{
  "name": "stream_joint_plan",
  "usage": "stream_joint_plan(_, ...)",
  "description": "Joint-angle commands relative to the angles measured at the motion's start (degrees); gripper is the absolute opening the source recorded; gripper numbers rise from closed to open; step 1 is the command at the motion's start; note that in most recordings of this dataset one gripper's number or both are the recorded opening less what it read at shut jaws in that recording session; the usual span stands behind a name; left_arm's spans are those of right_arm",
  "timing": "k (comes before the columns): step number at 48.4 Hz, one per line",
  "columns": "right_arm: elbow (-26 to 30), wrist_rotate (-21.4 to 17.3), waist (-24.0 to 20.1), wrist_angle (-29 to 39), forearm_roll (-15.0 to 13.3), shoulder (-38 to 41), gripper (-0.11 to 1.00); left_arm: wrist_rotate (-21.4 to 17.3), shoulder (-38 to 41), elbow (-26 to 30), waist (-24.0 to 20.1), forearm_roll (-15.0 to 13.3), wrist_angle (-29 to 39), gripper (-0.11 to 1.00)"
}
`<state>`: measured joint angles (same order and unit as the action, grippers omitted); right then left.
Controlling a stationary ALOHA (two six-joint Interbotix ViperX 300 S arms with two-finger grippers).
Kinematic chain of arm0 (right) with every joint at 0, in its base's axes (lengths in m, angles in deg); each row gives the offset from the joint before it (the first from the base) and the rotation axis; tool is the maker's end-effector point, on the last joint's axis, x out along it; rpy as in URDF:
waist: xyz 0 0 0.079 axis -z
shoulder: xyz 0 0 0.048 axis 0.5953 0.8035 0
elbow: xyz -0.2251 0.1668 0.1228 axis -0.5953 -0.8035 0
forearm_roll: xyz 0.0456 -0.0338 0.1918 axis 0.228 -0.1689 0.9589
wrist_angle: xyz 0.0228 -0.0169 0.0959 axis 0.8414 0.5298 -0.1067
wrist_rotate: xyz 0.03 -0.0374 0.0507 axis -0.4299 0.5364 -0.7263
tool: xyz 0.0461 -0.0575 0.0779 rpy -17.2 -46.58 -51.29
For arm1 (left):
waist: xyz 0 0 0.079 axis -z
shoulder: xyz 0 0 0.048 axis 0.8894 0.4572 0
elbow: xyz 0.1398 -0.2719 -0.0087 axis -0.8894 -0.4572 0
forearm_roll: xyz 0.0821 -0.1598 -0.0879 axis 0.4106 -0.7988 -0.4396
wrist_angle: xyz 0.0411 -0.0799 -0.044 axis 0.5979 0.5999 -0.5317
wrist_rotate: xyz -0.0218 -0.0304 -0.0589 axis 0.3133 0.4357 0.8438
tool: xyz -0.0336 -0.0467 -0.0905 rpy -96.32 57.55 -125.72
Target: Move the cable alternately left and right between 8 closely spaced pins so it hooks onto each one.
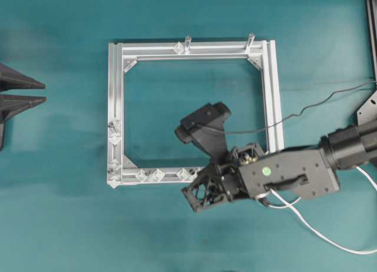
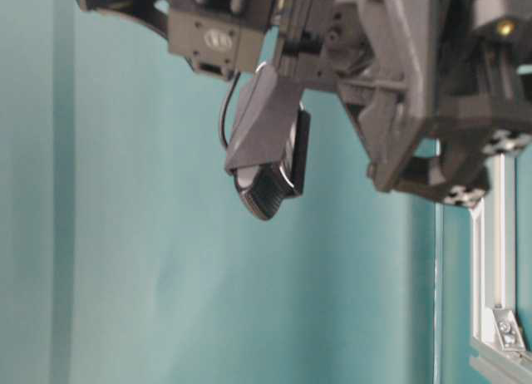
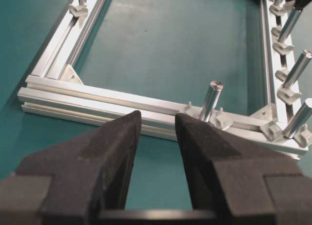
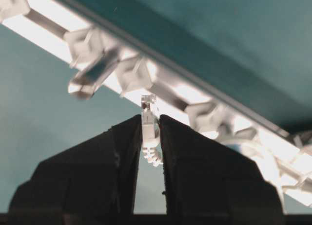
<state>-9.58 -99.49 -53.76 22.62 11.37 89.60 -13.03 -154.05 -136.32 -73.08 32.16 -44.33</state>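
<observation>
On my right wrist view the right gripper (image 4: 150,132) is clenched on the plug end of the cable (image 4: 149,121). The clear-white plug stands upright between the two black pads, its long axis running along the fingers and its tip poking out past them toward the bright frame rail (image 4: 161,88). Just beyond the tip I see the pins (image 4: 134,73) sitting along that rail, blurred and overexposed, so I cannot tell whether the plug touches any of them.

From overhead, the right gripper (image 1: 203,192) hovers over the frame's bottom rail a little right of its middle, fingers pointing nearly straight down. The cable (image 1: 318,231) trails out from under the wrist and curves off toward the lower right edge. The pins (image 1: 149,175) dot the bottom rail and the left rail of the silver frame (image 1: 115,107).

My left gripper (image 3: 155,137) is released, jaws standing apart with only teal table (image 3: 161,49) between them, parked back at the left edge overhead.
</observation>
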Motion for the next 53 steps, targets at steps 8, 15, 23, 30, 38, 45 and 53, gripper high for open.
stream_joint_plan(8,1.49,-3.69,-4.39,-0.44,0.26,-1.05,0.15,0.44,0.44,0.62,-0.18,0.18,-0.70,0.38)
stream_joint_plan(15,2.55,-6.06,-6.86,-0.26,0.18,-0.44,0.15,0.44,0.44,0.62,-0.18,0.18,-0.62,0.38)
stream_joint_plan(23,5.19,-6.77,-8.61,-0.26,0.18,1.32,0.15,0.44,0.44,0.62,-0.18,0.18,-0.62,0.38)
stream_joint_plan(30,8.35,-6.68,-9.49,-0.26,0.18,3.43,0.15,0.44,0.44,0.62,-0.18,0.09,-0.62,0.38)
stream_joint_plan(38,10.55,-5.71,-10.02,-0.26,0.09,4.92,0.15,0.44,0.44,0.62,-0.18,0.18,-0.62,0.38)
stream_joint_plan(45,11.34,-3.96,-9.58,-1.05,-0.79,5.80,0.15,0.44,0.44,0.62,-0.18,0.09,-0.62,0.38)
stream_joint_plan(53,13.71,-1.76,-7.91,-3.43,-2.55,7.73,0.15,0.44,0.44,0.62,-0.18,0.18,-0.62,0.38)
